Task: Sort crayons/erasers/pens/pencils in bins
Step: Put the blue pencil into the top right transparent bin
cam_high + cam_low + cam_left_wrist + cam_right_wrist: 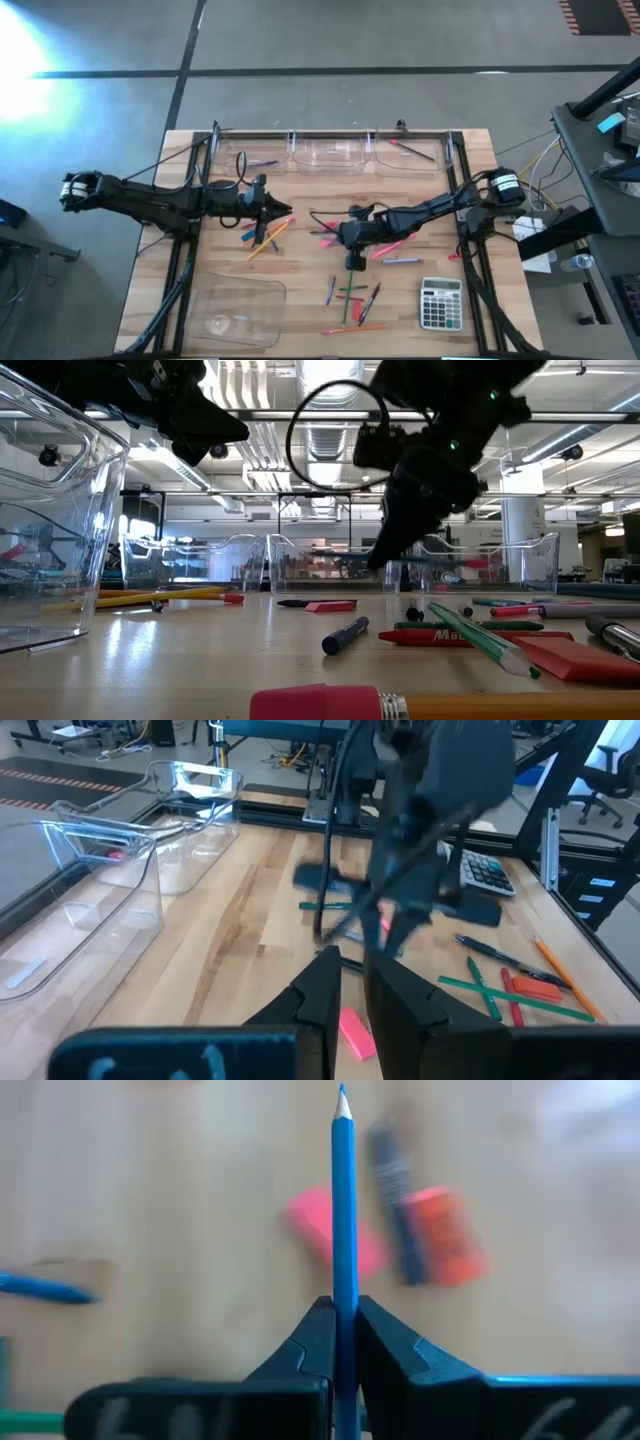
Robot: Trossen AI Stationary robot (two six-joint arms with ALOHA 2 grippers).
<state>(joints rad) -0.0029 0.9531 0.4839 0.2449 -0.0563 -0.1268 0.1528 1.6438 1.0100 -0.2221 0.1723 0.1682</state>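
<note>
**First:** Pink eraser tip of a pencil [330, 705] lies closest to the low camera, flat on the surface [300, 300]. Farther in, the right claw [344, 1315] is clenched on a blue pencil [343, 1200], whose sharpened point sticks out ahead of the fingertips.

**Second:** Where does that claw hang?

**First:** Near the middle of the surface, over the scatter of sticks [352, 298]. The left claw [285, 209] hangs toward the left edge, above a small bundle of orange and pink pencils [264, 238]; its fingers sit nearly together.

**Second:** How should the step go?

**First:** Judging by the grip, the pencil is held low on its shaft, so most of its length reaches forward. A level, unhurried carry to the row of clear bins [330, 152] along the far edge seems wise, tip kept clear of the bin walls, with the claw released only once the pencil is over the right tub. A swing could let the thin shaft pivot in the pads.

**Second:** What does one view give that another lacks?

**First:** Only the right wrist view clearly shows the pencil pinched between the fingers; from above, the claw hides it. The high view alone shows together the bins, the shallow tray [235, 310] at the near left corner and the calculator [440, 303] at the near right.
</note>
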